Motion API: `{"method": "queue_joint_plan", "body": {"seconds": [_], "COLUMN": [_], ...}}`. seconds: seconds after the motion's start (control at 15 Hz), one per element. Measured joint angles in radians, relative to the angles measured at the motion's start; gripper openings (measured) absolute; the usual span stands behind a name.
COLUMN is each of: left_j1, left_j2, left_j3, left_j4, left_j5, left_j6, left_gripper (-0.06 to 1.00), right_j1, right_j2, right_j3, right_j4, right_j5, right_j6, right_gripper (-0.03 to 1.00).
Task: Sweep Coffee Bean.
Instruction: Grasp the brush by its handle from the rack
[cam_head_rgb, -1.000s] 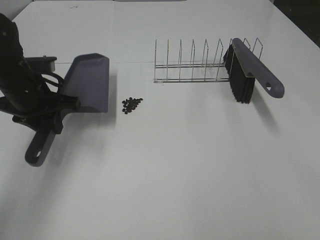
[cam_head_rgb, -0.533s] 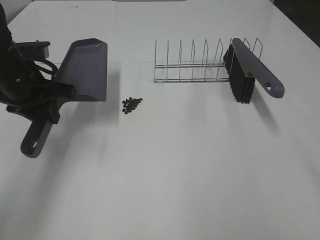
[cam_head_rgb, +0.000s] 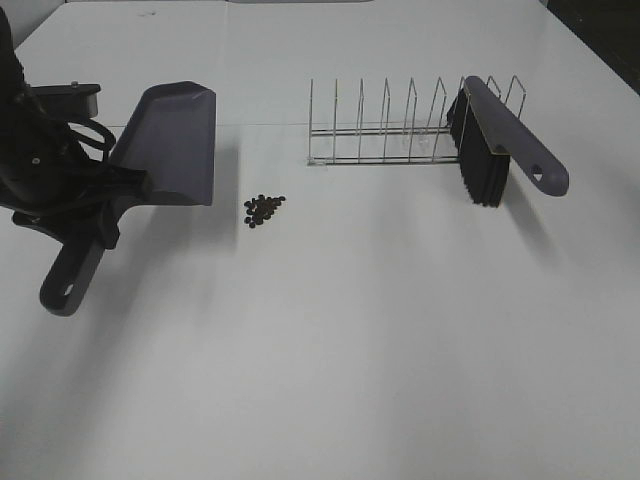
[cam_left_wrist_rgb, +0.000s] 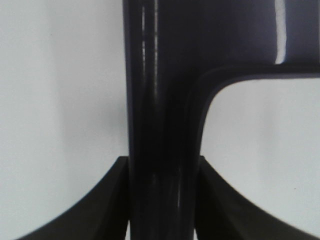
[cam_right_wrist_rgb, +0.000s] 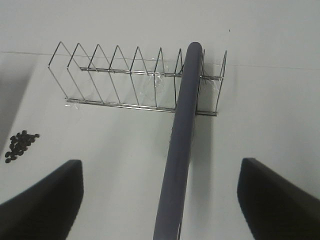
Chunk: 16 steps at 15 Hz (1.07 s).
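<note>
purple dustpan (cam_head_rgb: 175, 140) gripped in the left hand (cam_head_rgb: 100, 205), right hand (cam_right_wrist_rgb: 160, 162) wide over the brush (cam_right_wrist_rgb: 185, 110).

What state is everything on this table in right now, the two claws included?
Dustpan: gripped by its handle, apparently raised off the table.
Coffee beans: small pile on the table, beside the dustpan, apart from it.
Rack: upright, most slots empty.
Brush: propped in the rack's end slot, bristles down.
Left gripper: shut on the dustpan handle.
Right gripper: open, above the brush handle, holding nothing.
</note>
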Motion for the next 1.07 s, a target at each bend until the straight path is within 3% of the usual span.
{"method": "queue_joint_plan", "body": {"seconds": [0.47,0.8,1.07], "left_j1": [0.0,0.0,0.0], "left_j2": [0.0,0.0,0.0], "left_j3": [0.0,0.0,0.0], "left_j4": [0.0,0.0,0.0], "left_j5": [0.0,0.0,0.0], "left_j6": [0.0,0.0,0.0], "left_gripper": [0.32,0.32,0.32], "right_j1": [0.0,0.0,0.0], "right_j2": [0.596,0.843,0.954], "right_j3": [-0.624,-0.809,-0.848], "right_j4": [-0.001,-0.027,-0.028], "right_j5": [0.323,0.375,0.365], "right_j6": [0.001,0.005,0.005], "right_gripper": [0.69,0.69,0.67]}}
